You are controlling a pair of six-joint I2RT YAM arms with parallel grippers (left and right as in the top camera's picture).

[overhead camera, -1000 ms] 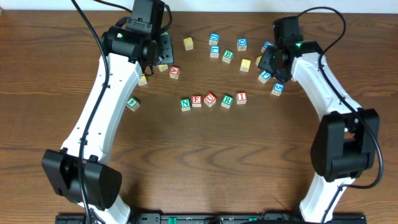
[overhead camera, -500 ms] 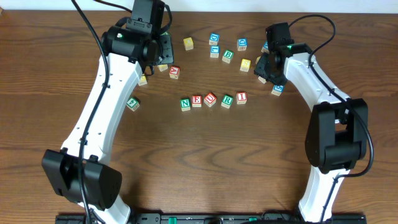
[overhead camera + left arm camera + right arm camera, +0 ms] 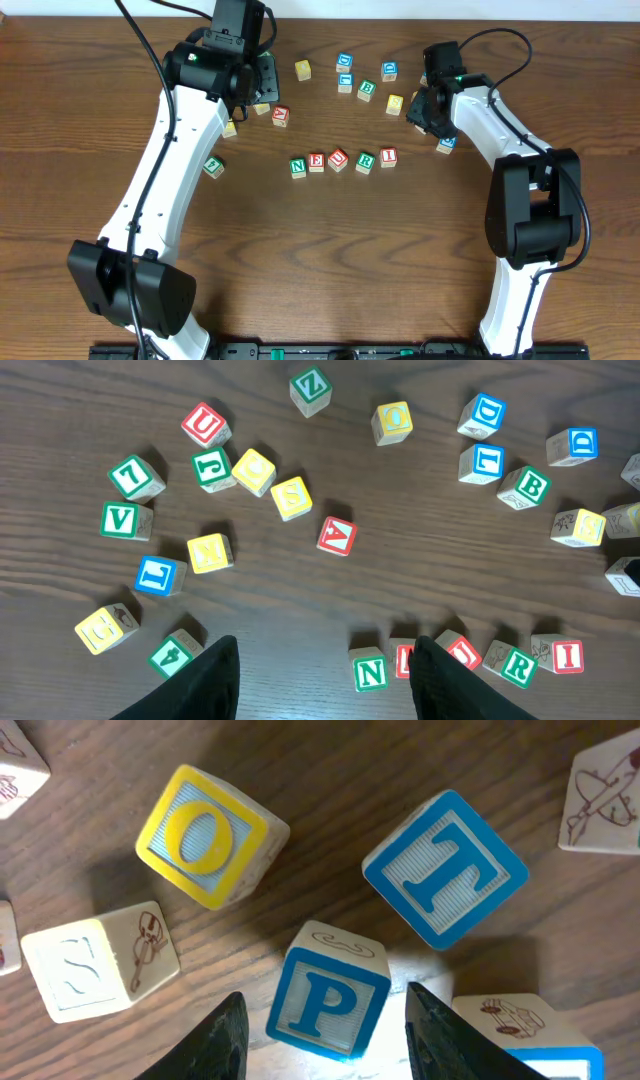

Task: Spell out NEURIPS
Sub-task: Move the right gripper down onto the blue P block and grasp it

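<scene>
Wooden P cube (image 3: 326, 1005) shows a blue letter, blue-framed.

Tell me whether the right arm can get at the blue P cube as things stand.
Probably yes. The right gripper hangs open over the blue P cube, a finger on each side. Only a picture cube crowds one finger.

The table (image 3: 330, 250) is dark brown wood with long lines running across it. The light is soft and even, with small shadows. A thin white strip (image 3: 600, 8) runs along the far edge of the table.
</scene>
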